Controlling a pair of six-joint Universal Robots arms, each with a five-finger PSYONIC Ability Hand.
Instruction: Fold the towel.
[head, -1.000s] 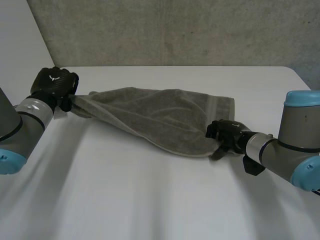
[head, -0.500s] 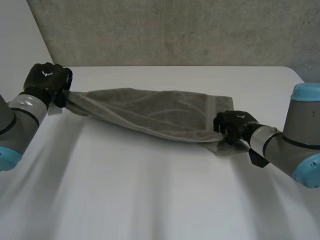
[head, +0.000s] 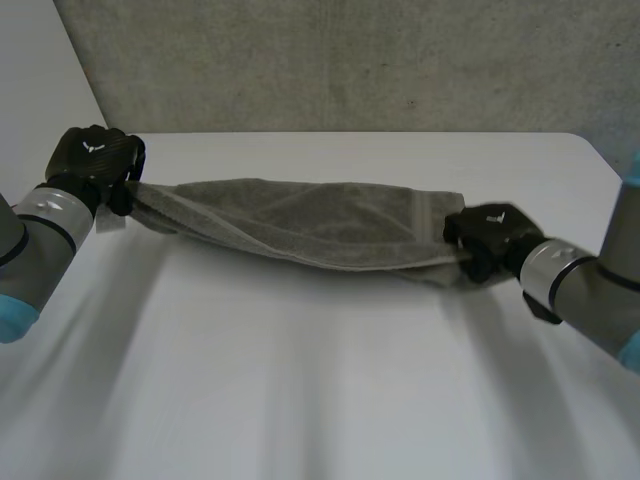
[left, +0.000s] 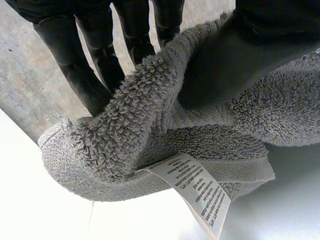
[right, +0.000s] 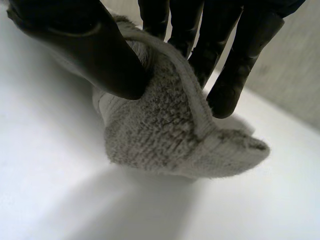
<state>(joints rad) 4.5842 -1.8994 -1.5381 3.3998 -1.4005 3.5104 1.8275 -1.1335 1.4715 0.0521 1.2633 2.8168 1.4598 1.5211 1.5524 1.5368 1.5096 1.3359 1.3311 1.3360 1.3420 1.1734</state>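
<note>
The right hand (head: 489, 231) has pulled the towel (head: 300, 223) outward, stretching it straighter.

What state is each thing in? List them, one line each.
towel: bunched lengthwise, pulled out long, held at both ends.
left robot hand: shut, pinching one end of the towel.
right robot hand: shut, pinching the other end's corner.
care label: hanging from the towel by the left robot hand.
</note>
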